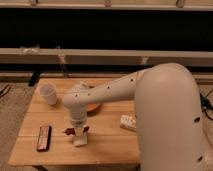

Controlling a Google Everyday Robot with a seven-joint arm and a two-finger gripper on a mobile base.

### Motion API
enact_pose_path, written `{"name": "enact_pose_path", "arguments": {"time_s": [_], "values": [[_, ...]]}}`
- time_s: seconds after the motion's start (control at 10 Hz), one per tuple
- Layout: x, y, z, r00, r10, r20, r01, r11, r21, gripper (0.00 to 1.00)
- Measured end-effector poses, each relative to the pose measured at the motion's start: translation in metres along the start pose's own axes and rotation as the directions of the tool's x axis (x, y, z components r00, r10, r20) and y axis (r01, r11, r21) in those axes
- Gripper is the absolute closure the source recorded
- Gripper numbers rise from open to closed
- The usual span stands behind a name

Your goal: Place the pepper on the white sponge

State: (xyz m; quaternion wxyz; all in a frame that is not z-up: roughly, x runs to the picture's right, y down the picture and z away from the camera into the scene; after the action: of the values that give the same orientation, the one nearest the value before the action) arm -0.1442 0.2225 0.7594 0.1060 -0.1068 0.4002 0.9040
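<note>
My gripper [77, 131] points straight down over the front left part of the wooden table [112, 146]. It is shut on the pepper [68, 131], a slim dark red-brown piece that sticks out sideways on both sides of the fingers. Directly beneath lies the white sponge [80, 141], a small off-white block. The pepper sits just above the sponge's top, and I cannot tell whether they touch. The arm hides the back of the sponge.
A white cup [48, 93] stands at the back left. A dark bar with reddish marks [44, 138] lies near the front left edge. An orange-brown dish [95, 106] sits partly under the arm. A white labelled bottle [128, 122] lies to the right.
</note>
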Motion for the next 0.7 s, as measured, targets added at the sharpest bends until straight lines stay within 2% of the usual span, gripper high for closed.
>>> {"name": "enact_pose_path", "arguments": {"time_s": [0.5,0.7], "values": [[-0.0051,-0.0013,0.0056,0.999,0.015,0.034,-0.015,1.000,0.023,0.96],[-0.0082,-0.0024,0.0082,0.999,0.027,0.044,-0.028,0.999,0.033,0.78]]}}
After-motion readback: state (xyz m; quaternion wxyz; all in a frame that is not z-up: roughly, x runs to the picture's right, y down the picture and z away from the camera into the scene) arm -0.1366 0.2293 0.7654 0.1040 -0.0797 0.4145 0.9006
